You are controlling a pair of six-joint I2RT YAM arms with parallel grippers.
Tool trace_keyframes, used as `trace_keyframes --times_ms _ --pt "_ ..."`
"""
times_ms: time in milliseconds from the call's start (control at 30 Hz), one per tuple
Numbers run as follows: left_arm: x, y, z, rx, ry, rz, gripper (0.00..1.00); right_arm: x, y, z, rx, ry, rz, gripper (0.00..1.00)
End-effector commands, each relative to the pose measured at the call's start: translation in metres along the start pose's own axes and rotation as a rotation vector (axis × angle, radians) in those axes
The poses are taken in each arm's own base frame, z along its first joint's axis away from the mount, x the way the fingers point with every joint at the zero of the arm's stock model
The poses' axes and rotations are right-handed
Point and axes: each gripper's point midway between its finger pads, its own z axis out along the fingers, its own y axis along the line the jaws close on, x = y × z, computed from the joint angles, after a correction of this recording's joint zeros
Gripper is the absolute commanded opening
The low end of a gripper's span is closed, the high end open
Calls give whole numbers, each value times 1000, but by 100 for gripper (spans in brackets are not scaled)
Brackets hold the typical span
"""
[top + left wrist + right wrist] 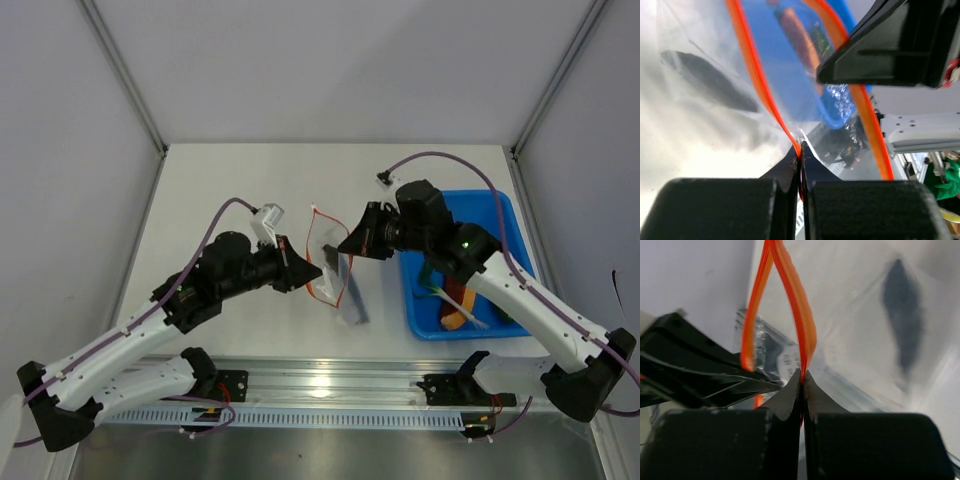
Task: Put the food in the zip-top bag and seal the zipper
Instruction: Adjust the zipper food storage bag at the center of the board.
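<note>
Overhead, two arms meet over one zip-top bag (335,262), held up above the middle of the white table (220,180). The bag is crinkly clear plastic, its mouth edged by a thin, glossy orange-red zipper (322,293) whose two strips bow apart in both wrist views. The left gripper (801,161) has its black fingers pressed together on the zipper, and the right gripper (802,385) pinches it likewise from the opposite side. One dark, elongated toy cucumber (352,296) lies inside the bag. To the right sits one blue plastic tray (500,205), holding a sausage in a yellow bun (455,320) and thin green onion stalks (450,296).
</note>
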Motion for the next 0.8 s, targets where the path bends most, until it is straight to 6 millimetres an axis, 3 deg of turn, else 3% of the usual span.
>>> trace_keyframes --times_ms 0,167,200,300,367,467,500,633,767 --pt "-18 -27 -13 93 -40 18 1 -11 32 -19 -73 -8 7 0" --pt "6 11 15 -16 2 -27 1 7 -8 27 37 69 30 0" --pt "23 29 20 -55 30 -42 1 17 -27 41 92 88 35 0" --pt "33 40 24 -87 51 -46 1 29 -44 55 124 110 38 0" --pt "28 40 21 -99 44 -33 0 29 -41 55 115 106 23 0" --pt "1 26 11 -96 -20 37 1 16 -30 43 122 68 -19 0" --pt "-19 10 4 -71 -63 52 1 10 -23 37 114 50 -40 0" --pt "-35 -9 -8 -35 -88 81 1 -7 -1 14 82 -17 -75 0" --pt "-31 -5 -6 -37 -83 77 1 -9 7 3 52 -44 -86 1"
